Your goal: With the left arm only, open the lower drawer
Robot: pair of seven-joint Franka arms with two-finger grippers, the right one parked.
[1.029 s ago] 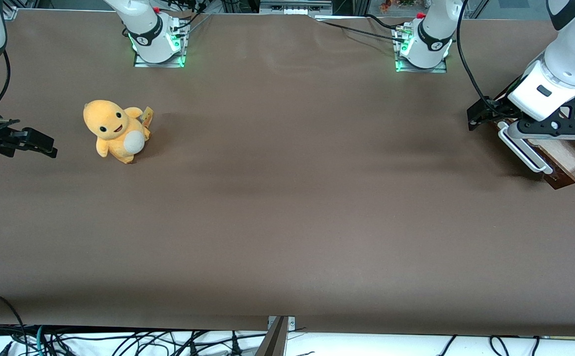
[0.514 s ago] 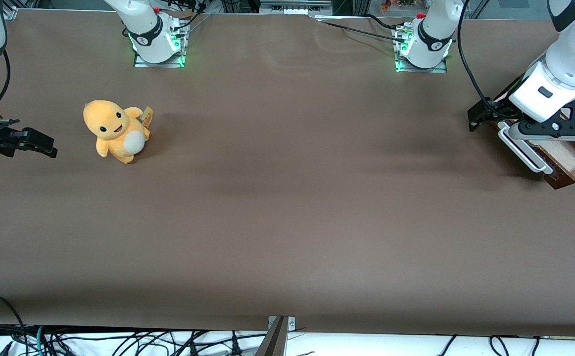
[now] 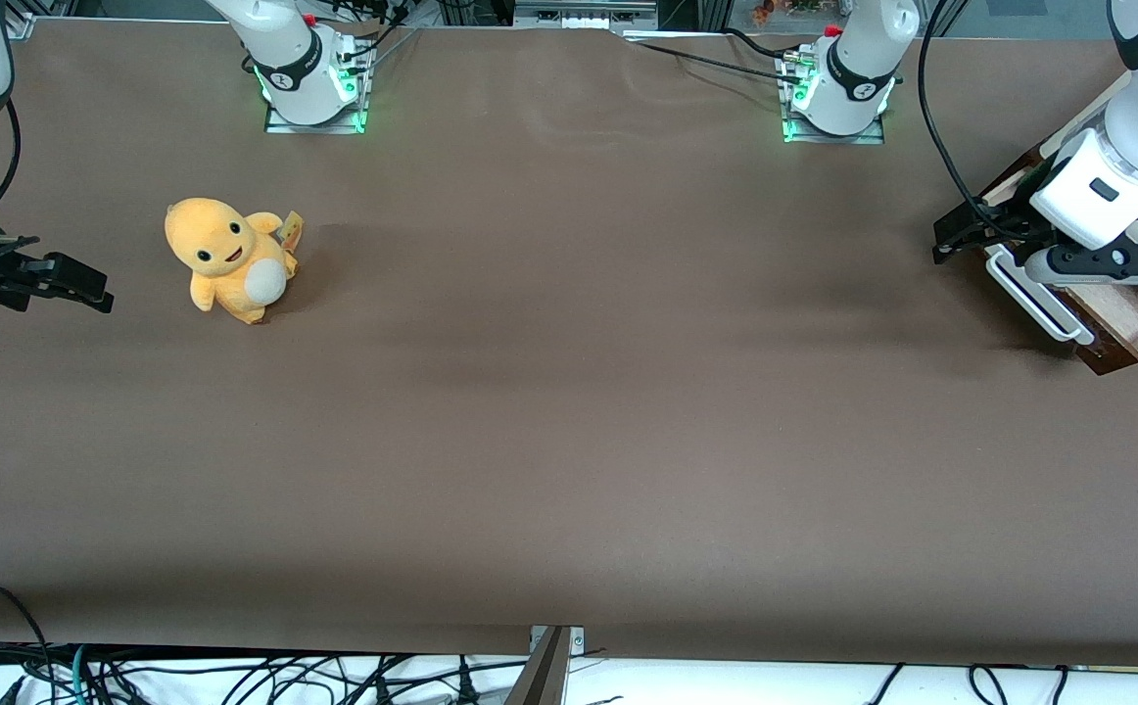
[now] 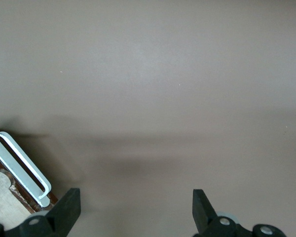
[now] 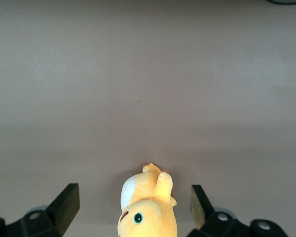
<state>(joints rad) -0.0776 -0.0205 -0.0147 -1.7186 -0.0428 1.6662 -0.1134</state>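
Table: brown cloth-covered table, with the two green-lit arm bases at its edge farthest from the front camera.

Lower drawer: the lower drawer sits at the working arm's end of the table and is pulled out, so its pale wood inside shows. Its white bar handle faces the middle of the table.

Left arm: the left arm reaches down over the drawer from the table corner.

Gripper: the gripper hangs above the bare cloth just in front of the drawer. Its two black fingers stand wide apart and hold nothing; the handle is beside one finger, not between them.

Change: against one second ago, the wrist has barely moved, while the drawer front and handle stay at the same place. So the pulling seems to be finished and the arm is almost still.

Meaning for task: I judge the drawer open enough and the task almost complete; what remains is probably only to carry the arm clear.

Uncertain: how far the drawer could still slide out I cannot tell, because the cabinet is cut by the picture edge.

Other thing: an orange plush toy lies well apart, toward the parked arm's end.
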